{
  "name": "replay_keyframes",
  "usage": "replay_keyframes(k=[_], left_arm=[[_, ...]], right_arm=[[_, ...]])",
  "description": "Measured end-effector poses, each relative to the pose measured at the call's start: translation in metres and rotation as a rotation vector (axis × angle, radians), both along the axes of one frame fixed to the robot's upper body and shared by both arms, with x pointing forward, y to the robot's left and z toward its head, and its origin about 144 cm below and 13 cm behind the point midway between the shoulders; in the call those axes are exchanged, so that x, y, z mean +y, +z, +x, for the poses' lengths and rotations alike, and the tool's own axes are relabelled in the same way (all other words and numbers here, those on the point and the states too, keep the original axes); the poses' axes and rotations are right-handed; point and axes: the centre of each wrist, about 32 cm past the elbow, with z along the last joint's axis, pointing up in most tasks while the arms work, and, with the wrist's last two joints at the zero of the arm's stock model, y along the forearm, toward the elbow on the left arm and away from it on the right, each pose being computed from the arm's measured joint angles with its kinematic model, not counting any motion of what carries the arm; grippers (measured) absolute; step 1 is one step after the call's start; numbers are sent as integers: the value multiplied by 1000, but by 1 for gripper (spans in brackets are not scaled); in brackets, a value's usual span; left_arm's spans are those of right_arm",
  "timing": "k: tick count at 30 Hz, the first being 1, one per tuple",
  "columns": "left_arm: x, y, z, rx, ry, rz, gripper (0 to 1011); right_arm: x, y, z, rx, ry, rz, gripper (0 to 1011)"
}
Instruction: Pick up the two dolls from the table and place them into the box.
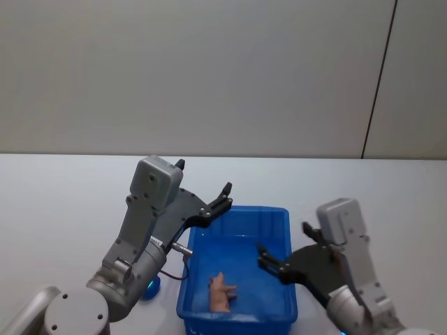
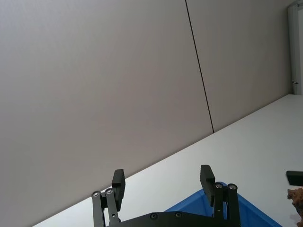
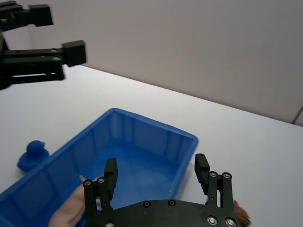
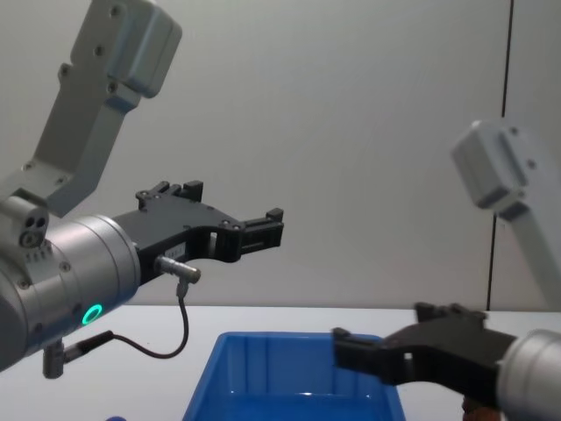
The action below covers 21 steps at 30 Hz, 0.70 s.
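Right gripper (image 3: 156, 168) open, empty, hovering over right side of box (image 1: 244, 208). Left gripper (image 1: 202, 177) open too, raised above far-left corner. Pink doll (image 1: 222, 292) already in box. Brown doll (image 3: 240, 213) on table (image 1: 70, 195) near box's right side, so roughly halfway imo.

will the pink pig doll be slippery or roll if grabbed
The pink pig doll looks small beside the blue bin, so probably light. Its skin looks smooth, so it may slip. Legs stick out, so it likely won't roll.
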Motion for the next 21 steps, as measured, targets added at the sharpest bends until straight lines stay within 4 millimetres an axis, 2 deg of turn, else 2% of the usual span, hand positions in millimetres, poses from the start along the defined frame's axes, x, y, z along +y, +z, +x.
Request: replay_keyframes(k=[21], left_arm=[[0, 0, 0, 0, 0, 0, 1001]], right_arm=[[-28, -7, -21, 46, -202, -63, 1001]])
